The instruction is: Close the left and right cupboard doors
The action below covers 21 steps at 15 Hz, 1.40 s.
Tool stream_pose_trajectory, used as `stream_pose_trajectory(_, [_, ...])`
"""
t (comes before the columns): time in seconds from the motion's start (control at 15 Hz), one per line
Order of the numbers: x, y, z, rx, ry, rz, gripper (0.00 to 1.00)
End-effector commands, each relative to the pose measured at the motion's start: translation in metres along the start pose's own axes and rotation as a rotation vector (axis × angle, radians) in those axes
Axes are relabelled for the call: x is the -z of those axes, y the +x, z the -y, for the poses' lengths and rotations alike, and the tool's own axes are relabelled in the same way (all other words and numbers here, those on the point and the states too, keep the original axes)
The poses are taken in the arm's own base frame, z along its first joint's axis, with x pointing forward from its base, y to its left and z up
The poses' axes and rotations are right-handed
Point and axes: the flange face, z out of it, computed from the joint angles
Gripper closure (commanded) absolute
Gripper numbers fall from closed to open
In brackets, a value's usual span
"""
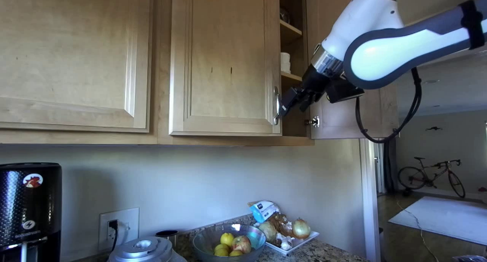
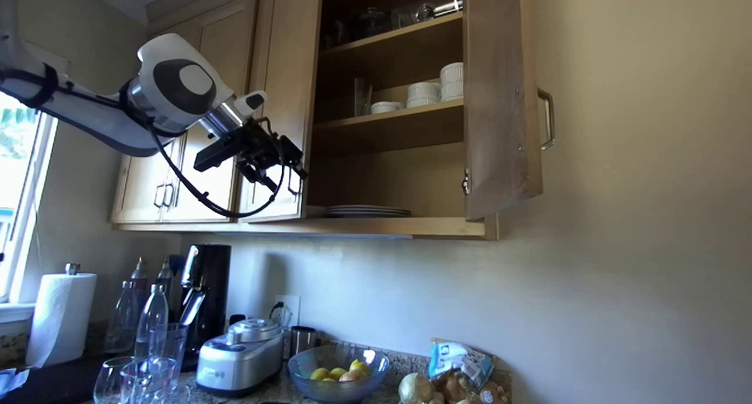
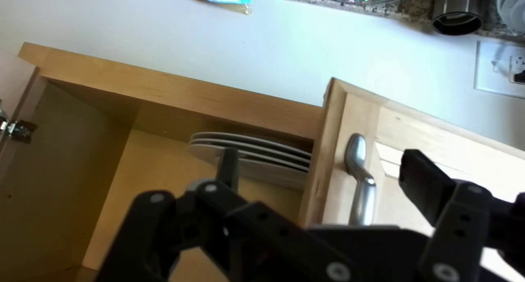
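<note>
Although wide-jawed, the claw (image 3: 321, 162) near the handle (image 3: 363, 187) of the left door (image 1: 228, 75), right door (image 2: 499, 93) well ajar.

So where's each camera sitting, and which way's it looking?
An exterior view: in front, facing the left door; arm at picture right.
An exterior view: below the shelves, looking into the cupboard; arm at picture left.
Wrist view: at the arm's end, looking past the gripper to plates.
Both exterior views show the fruit bowl.
</note>
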Motion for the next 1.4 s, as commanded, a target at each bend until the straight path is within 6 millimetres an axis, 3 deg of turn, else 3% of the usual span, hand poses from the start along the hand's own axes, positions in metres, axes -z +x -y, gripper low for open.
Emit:
stream_pose_trajectory(0.0, [-0.009, -0.002, -0.009, -0.008, -0.077, 0.064, 0.0])
stream_pose_trajectory(0.47, [-0.028, -0.023, -0.011, 0.033, -0.098, 0.198, 0.0])
stream_pose_trajectory(0.73, [-0.047, -0.04, 0.0, 0.038, 0.027, 0.313, 0.0])
stream_pose_trajectory(0.8, [-0.04, -0.032, -0.004, 0.031, -0.036, 0.26, 0.0])
stream_pose_trajectory(1.33, [-0.044, -0.033, -0.001, 0.035, -0.023, 0.267, 0.0])
